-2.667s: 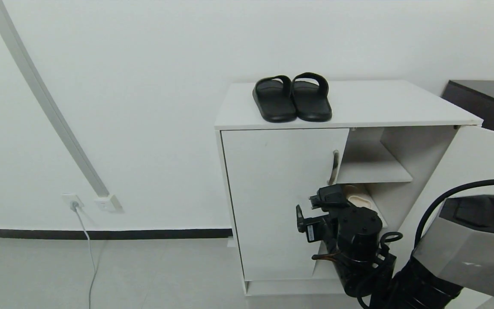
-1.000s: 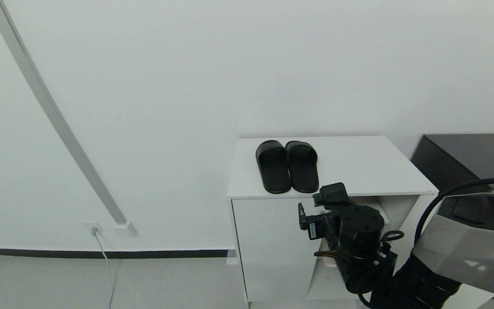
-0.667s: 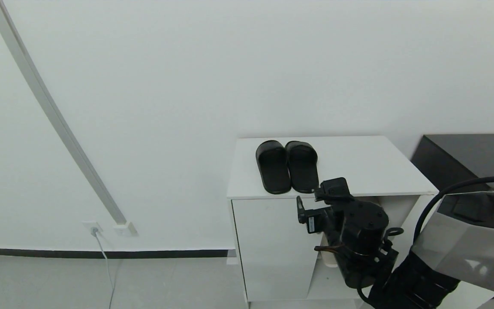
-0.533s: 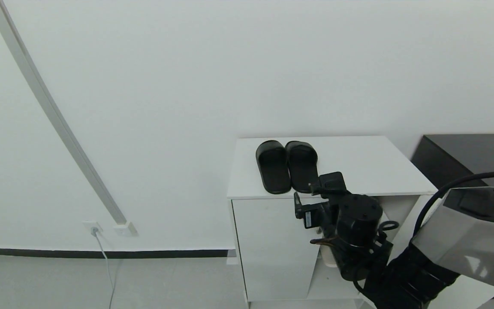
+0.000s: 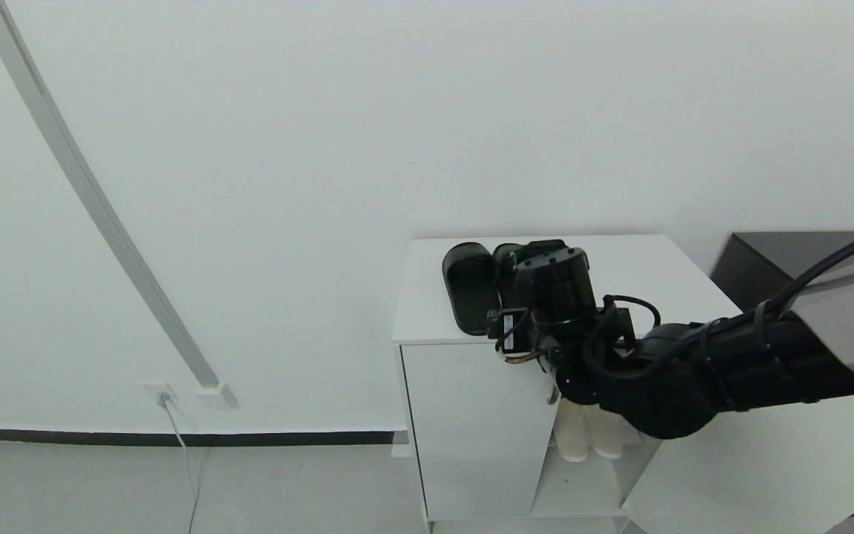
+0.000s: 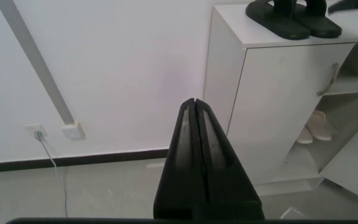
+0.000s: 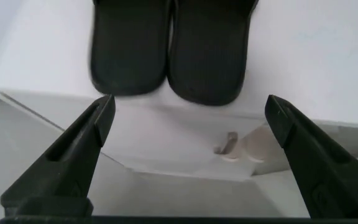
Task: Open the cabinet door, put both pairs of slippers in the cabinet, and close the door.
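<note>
Slippers: black pair (image 7: 169,46) at front edge of cabinet top (image 5: 664,267), long axes front-to-back.
Right gripper (image 7: 189,102): jaws wide open, just short of the pair's near ends, probably not touching.
Left gripper (image 6: 195,102): jaws closed, well apart.

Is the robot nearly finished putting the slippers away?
About halfway. Done: the cabinet door is open and the pale slippers sit inside. In hand: the right gripper, jaws wide, is lined up at the black slippers on the cabinet top. Left: grab them, put them inside, close the door.
</note>
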Available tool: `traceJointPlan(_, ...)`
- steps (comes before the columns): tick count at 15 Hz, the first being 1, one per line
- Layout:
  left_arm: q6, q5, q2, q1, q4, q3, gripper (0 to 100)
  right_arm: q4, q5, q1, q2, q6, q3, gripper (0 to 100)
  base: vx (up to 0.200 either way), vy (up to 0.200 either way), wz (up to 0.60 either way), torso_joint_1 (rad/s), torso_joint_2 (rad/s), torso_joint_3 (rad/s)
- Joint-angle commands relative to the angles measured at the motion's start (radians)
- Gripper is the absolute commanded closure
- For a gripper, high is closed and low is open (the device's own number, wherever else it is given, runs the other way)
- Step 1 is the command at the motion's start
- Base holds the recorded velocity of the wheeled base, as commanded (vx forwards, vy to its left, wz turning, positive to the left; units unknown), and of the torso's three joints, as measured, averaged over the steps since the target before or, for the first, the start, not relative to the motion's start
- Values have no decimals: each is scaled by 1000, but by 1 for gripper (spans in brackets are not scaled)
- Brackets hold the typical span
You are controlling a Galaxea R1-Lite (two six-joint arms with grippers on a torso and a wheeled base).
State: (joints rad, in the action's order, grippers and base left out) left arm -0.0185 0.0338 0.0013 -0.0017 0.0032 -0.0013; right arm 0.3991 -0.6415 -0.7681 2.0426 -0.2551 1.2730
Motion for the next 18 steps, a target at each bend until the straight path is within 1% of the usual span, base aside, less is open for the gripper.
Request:
traceJointPlan(1,0,0,0,0,0,0,100,-25,2,-7,-39,-23,54,0,200,0,0,2,-2,-2)
traceJointPlan(7,0,0,2,0,0,0,100,-16,2,-14,13,-61,17,0,200,0,0,3,-3,2)
traceJointPlan(9,2,0,2,0,0,0,100,27,-6,-22,44,-81,-27,0,0,0,0,0,0,0)
traceJointPlan(11,2,0,0,0,0,0,100,144,-6,-22,84,-65,-75,0,0,0,0,0,0,0)
traceJointPlan(12,0,0,0,0,0,0,100,185,-4,-19,110,-39,-75,0,0,0,0,0,0,0)
traceJointPlan(16,2,0,2,0,0,0,100,303,-1,24,232,50,6,0,0,0,0,0,0,0)
traceJointPlan(18,2,0,0,0,0,0,100,336,3,44,271,80,59,0,0,0,0,0,0,0)
